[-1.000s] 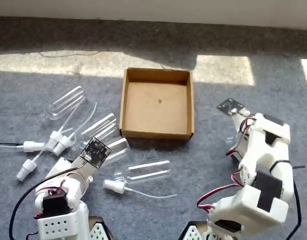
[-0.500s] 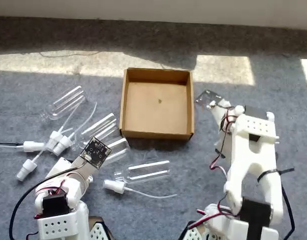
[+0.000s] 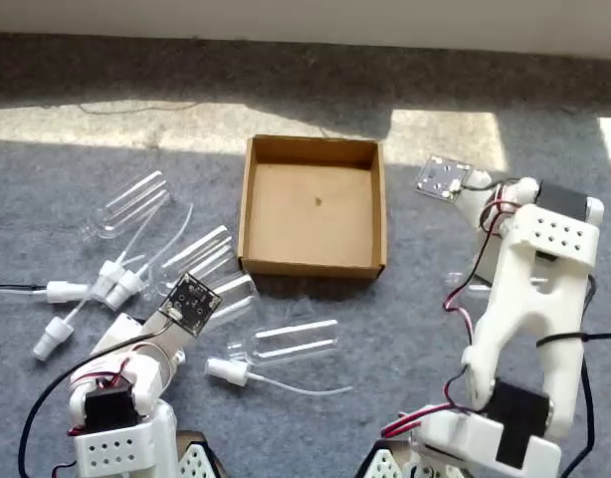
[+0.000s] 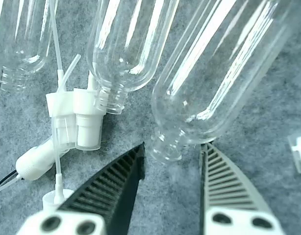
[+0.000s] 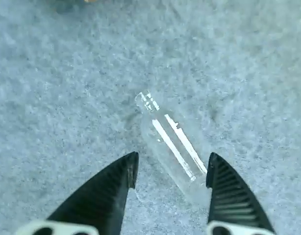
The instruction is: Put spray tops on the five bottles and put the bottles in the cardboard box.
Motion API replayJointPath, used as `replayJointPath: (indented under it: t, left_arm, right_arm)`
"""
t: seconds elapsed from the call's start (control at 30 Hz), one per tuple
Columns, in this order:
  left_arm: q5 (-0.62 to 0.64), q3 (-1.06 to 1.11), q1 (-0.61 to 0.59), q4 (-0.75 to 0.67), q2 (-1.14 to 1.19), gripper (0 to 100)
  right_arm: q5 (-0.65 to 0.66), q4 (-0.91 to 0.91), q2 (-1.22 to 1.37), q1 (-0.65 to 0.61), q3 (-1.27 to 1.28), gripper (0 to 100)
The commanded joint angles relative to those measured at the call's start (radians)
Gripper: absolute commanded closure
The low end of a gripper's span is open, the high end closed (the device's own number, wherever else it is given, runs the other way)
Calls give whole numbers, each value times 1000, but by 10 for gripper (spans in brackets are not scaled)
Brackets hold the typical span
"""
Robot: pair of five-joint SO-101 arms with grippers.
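Observation:
The cardboard box [image 3: 311, 266] sits open and empty mid-carpet. Four clear bottles [image 3: 126, 204] [image 3: 196, 251] [image 3: 291, 341] lie left of and in front of it, with white spray tops [image 3: 62, 291] [image 3: 229, 371] scattered nearby. My left gripper [image 4: 172, 149] is open low over the carpet, its tips either side of the threaded neck of a lying bottle [image 4: 214, 73]. Beside that one lie another bottle [image 4: 131, 44] and spray tops [image 4: 84, 122]. My right gripper [image 5: 172, 159] is open above a lone bottle [image 5: 172, 142] lying on the carpet right of the box.
Grey carpet covers the floor, with a sunlit band behind the box. A black cable [image 3: 7, 289] runs in from the left edge. The right arm [image 3: 529, 289] stands tall to the right of the box. Long dip tubes trail from the spray tops.
The right arm has swung and risen, its wrist moving first toward the box, then farther back. The left arm and all bottles have stayed put.

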Motion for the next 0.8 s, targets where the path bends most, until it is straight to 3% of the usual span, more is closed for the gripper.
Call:
replayJointPath:
  t: [0.0,0.5,0.77]
  left_arm:
    - [-12,19,2,55,-4,821]
    - [-12,19,2,55,-4,821]
    - [-12,19,2,55,-4,821]
  right_arm:
    - [78,5,111,41,-116,793]
    - [282,12,200,53,-165,793]
    - [307,5,200,39,-64,792]
